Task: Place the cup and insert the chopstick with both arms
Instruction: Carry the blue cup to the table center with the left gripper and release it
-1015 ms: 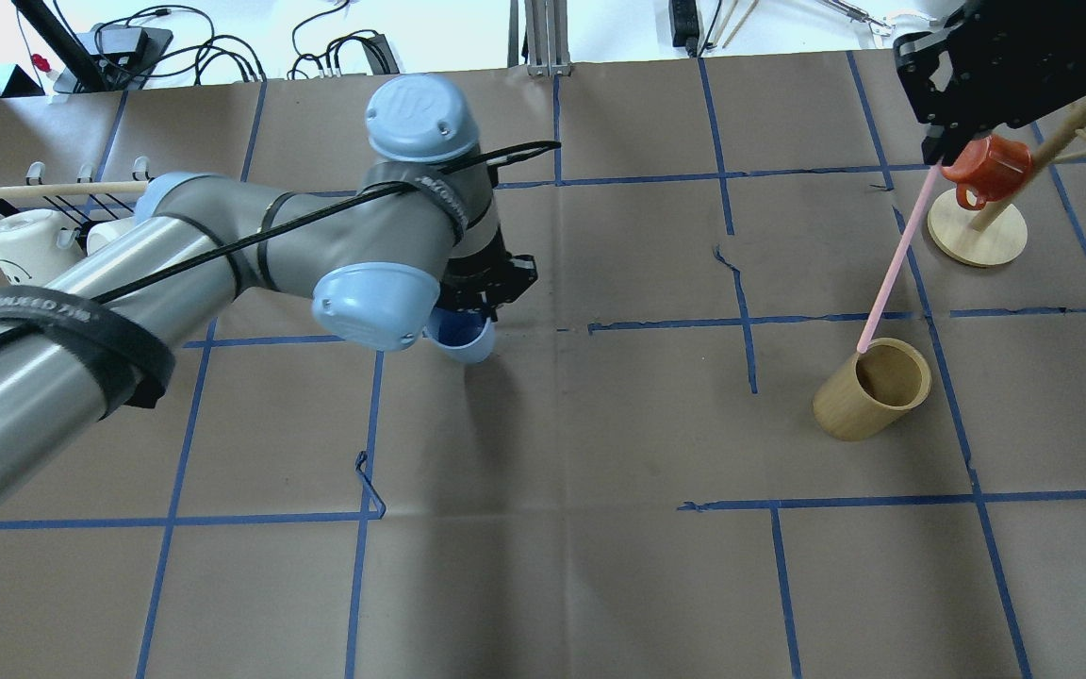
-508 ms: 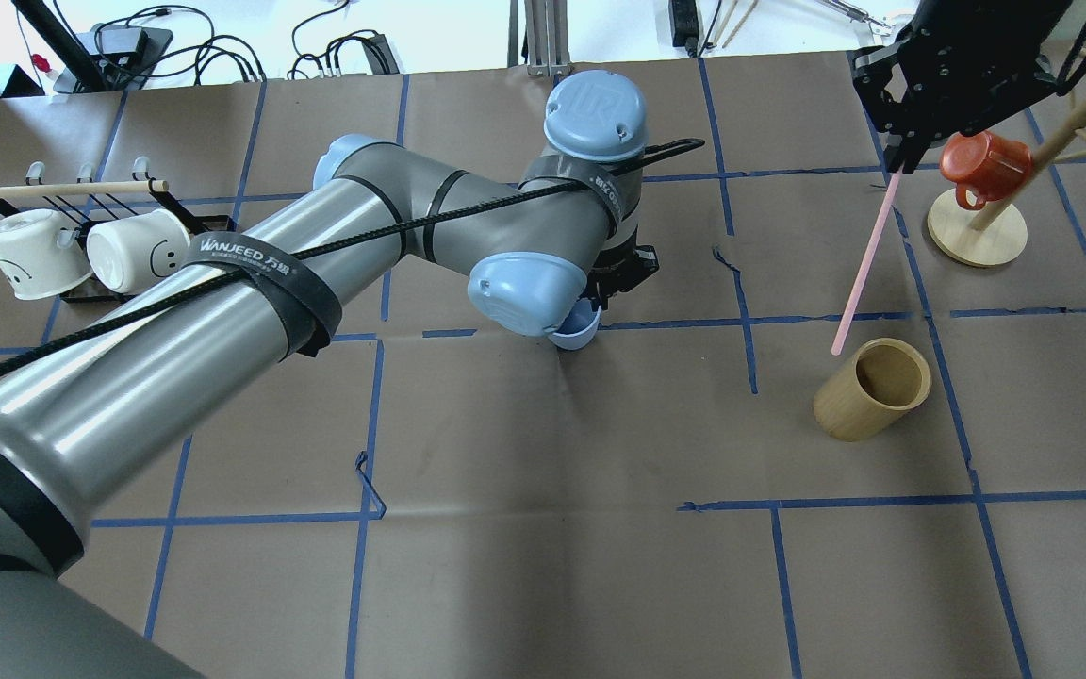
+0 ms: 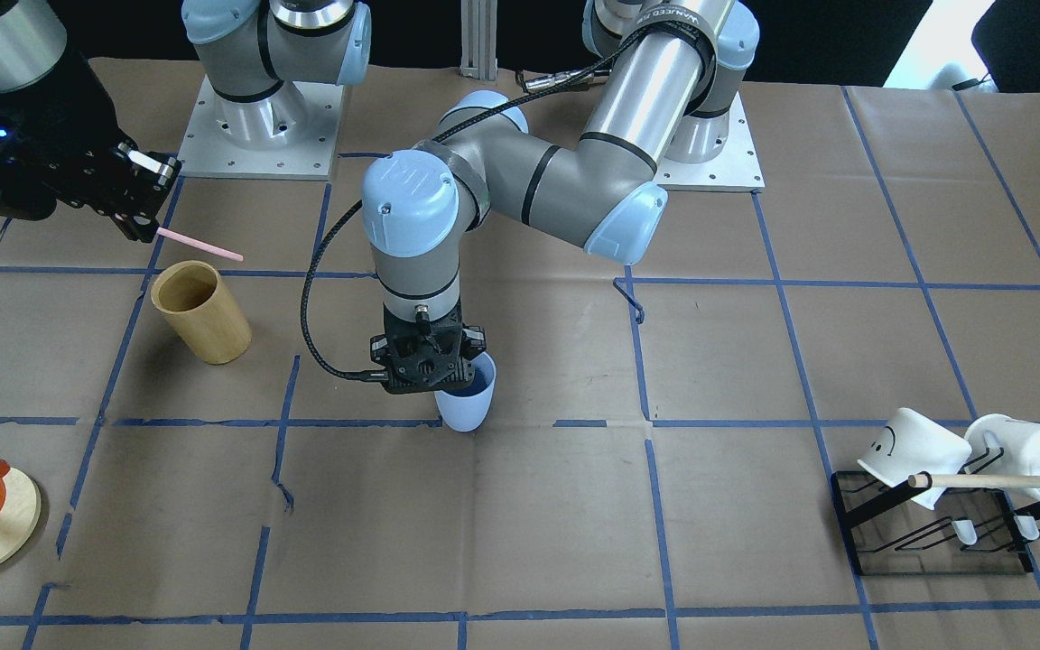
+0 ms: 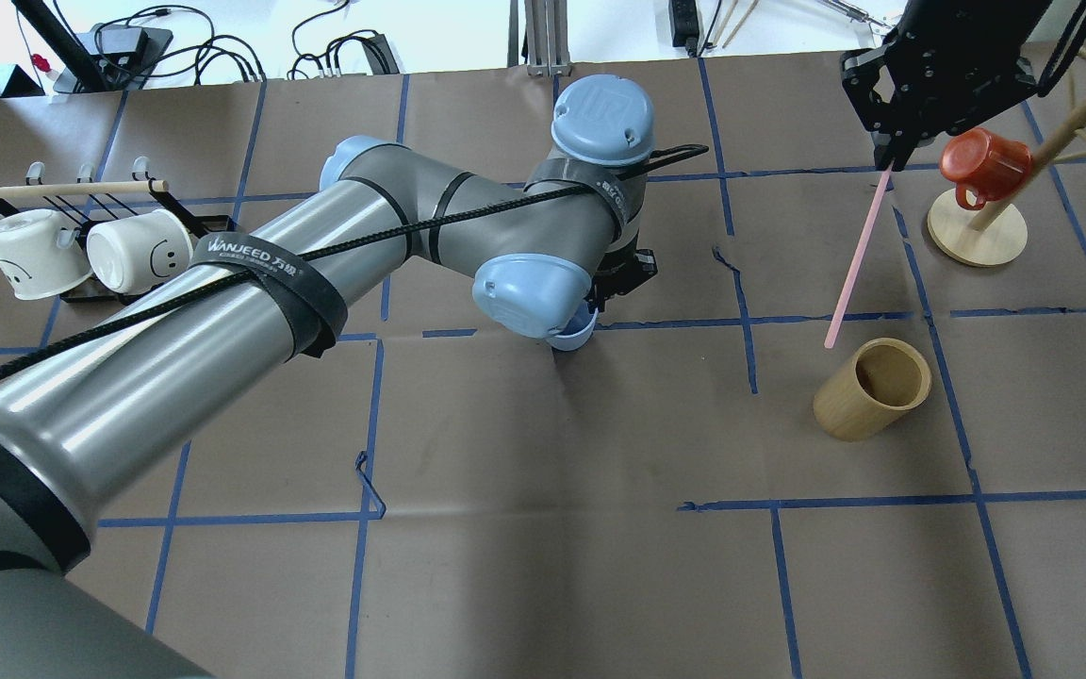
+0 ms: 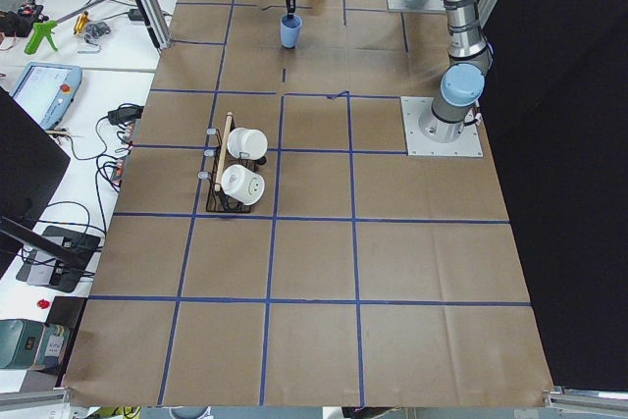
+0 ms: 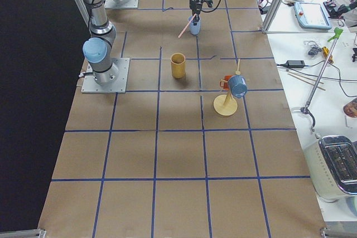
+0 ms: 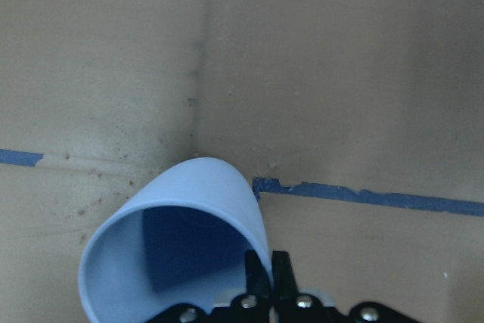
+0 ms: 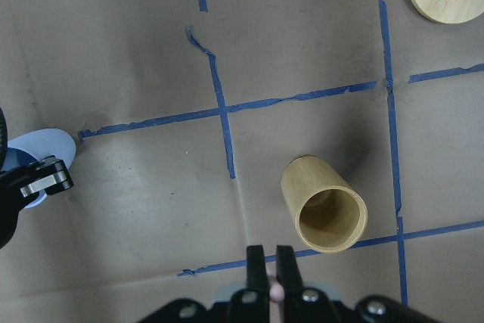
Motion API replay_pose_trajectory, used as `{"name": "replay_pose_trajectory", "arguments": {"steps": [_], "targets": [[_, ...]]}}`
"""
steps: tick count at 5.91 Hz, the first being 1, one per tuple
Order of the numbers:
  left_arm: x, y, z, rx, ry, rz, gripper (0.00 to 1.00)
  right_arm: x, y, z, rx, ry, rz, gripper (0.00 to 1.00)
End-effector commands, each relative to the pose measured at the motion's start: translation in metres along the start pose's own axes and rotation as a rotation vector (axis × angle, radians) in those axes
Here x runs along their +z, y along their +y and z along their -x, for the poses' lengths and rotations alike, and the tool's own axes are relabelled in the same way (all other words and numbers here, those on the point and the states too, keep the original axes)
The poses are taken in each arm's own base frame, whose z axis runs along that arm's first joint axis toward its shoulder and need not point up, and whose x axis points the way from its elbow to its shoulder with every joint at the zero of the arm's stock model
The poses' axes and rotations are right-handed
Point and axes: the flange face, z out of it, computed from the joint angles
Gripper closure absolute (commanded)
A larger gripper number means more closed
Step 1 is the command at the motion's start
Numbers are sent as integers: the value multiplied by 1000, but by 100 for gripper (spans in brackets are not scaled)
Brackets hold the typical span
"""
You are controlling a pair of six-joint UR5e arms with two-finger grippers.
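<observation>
My left gripper [image 3: 431,372] is shut on the rim of the light blue cup [image 3: 468,403], which stands upright at the table's middle, its base at or just above a blue tape line. In the left wrist view the fingers [image 7: 261,276] pinch the cup's wall [image 7: 189,209]. In the overhead view the left arm hides most of the cup [image 4: 579,332]. My right gripper [image 4: 885,160] is shut on the top end of the pink chopstick [image 4: 856,259]. The chopstick hangs slanted, with its lower tip just left of and above the bamboo cylinder [image 4: 871,389].
A black rack [image 4: 81,283] with two white mugs [image 4: 133,250] and a wooden dowel stands at the far left. A mug tree [image 4: 977,236] with an orange mug [image 4: 984,165] stands at the far right, close to the right gripper. Blue tape lines cross the brown table.
The left arm carried the cup rightward to the table's middle, then nearly stopped. The right gripper lowered the chopstick a little and shifted it left.
</observation>
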Motion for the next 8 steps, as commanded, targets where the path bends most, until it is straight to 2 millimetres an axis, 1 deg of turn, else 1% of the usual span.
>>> {"name": "replay_pose_trajectory", "arguments": {"steps": [1,2,3,4,5,6,7,8], "targets": [[11,-2,1,7,-26,3,77,3,-4,2,4,-5,3,92],[11,-2,2,1,-29,1,19,3,-5,3,30,-4,4,92],[-6,-1,4,-3,-16,-17,12,5,-6,12,33,-5,-5,92],[-38,-4,11,3,-20,-18,11,8,-7,20,19,-4,-7,92],[-89,-11,52,11,-19,-9,10,7,-7,20,19,-6,-9,92],[-147,-1,101,90,-34,28,10,8,-8,20,21,-7,-11,92],[-191,13,159,206,-52,75,10,11,-15,28,78,-51,-26,92],[-228,11,223,253,-30,46,10,14,-15,54,81,-73,-40,92]]}}
